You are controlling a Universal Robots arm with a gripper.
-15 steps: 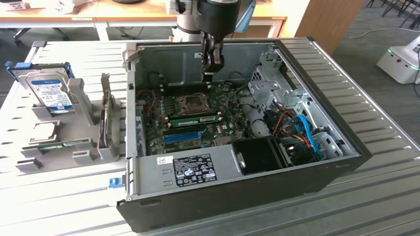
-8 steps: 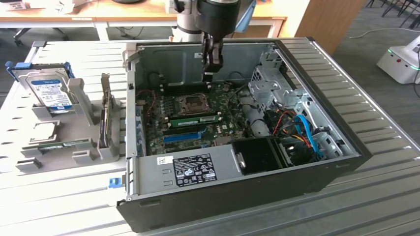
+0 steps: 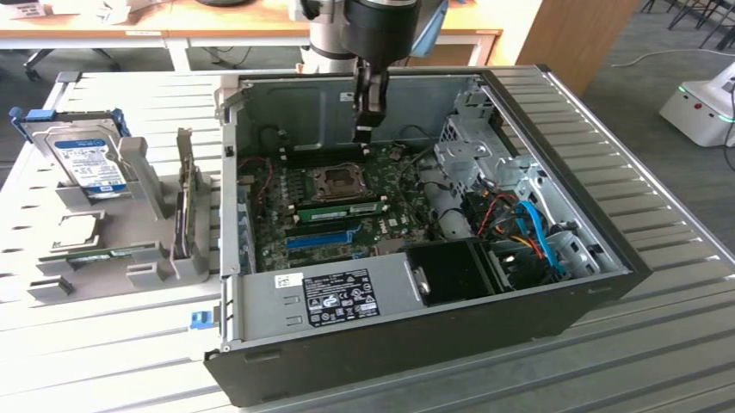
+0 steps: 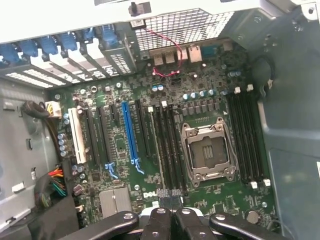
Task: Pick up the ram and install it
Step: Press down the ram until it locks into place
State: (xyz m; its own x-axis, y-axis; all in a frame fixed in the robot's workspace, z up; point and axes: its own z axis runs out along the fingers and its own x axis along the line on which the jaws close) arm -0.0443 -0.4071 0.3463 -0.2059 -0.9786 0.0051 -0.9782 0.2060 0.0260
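Note:
In the exterior view a green ram stick (image 3: 343, 207) stands in a motherboard slot between white clips, just in front of the CPU socket (image 3: 341, 180). My gripper (image 3: 365, 131) hangs above the board, behind the socket and apart from the stick. In the wrist view its fingertips (image 4: 170, 194) are pressed together with nothing between them, over the dark memory slots (image 4: 167, 150) beside the CPU socket (image 4: 205, 150). A long blue slot (image 4: 129, 132) runs alongside those slots.
The open computer case (image 3: 597, 284) lies on a slatted metal table. At the exterior view's left, a grey holder (image 3: 150, 267) carries a silver hard drive with a blue label (image 3: 86, 163) and another green board (image 3: 106, 255). Blue cables (image 3: 538, 232) and a black fan housing (image 3: 460, 271) fill the case's right.

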